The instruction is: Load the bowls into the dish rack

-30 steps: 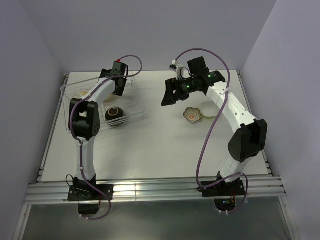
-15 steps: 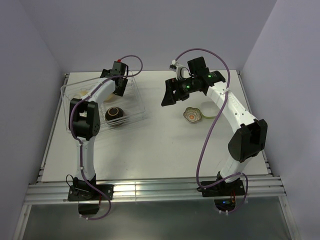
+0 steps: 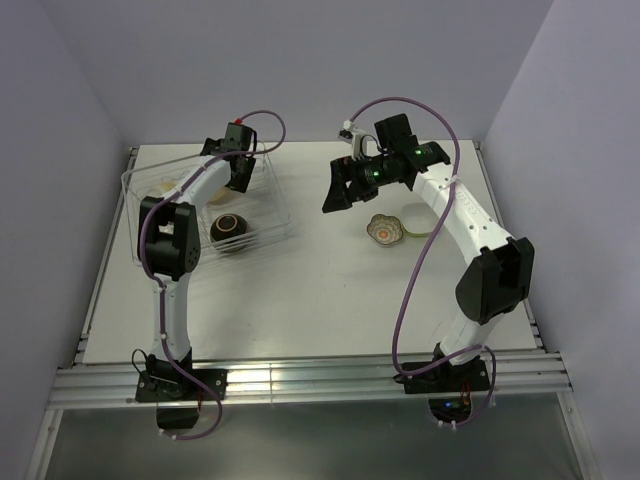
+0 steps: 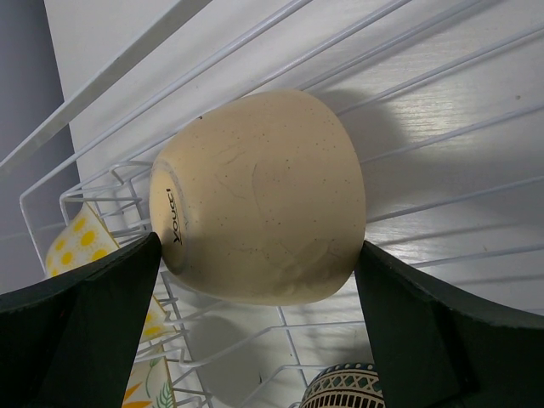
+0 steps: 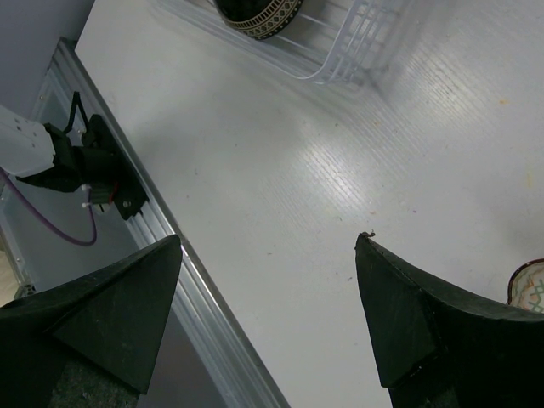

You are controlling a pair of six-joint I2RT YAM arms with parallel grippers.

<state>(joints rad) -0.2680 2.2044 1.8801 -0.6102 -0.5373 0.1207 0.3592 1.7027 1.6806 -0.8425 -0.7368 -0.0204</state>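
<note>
**Loading bowls, left gripper at the rack.** The pale tan, speckled round ceramic bowl [image 4: 259,195] lies tipped on its side on the floor wires of the clear, silvery rectangular wire dish rack [image 3: 268,205]. It sits directly between the two black fingers [image 4: 93,331] of the left gripper [image 3: 240,174]. These fingers are spread to their full width and released. Each tip stands just at one flank of the tan bowl, with the bowl's foot ring toward the left-hand finger.

Next to that finger, a white round bowl with yellow-orange flowers [image 4: 72,242] sits in the same rack. Nearer the right-hand finger, the top of a dark brown glossy bowl with a pale patterned band [image 4: 348,387] shows, also inside the rack.

The right gripper [image 5: 268,242] hangs above the white table [image 3: 300,290], well apart from the rack. Its black fingers [image 5: 102,323] are parted and grasp nothing; only bare board lies between them. Beyond the fingertips are a corner of the dish rack and the dark brown bowl.

Just outside the right-hand finger, the rim of a small scalloped patterned bowl [image 5: 529,287] shows on the table. In the top view a lime-green round bowl [image 3: 417,222] lies just beside it, partly hidden by the right arm.

Outside the left-hand finger run the aluminium rail [image 5: 208,323] at the table's near edge and the left arm's black base mount [image 5: 89,166].
</note>
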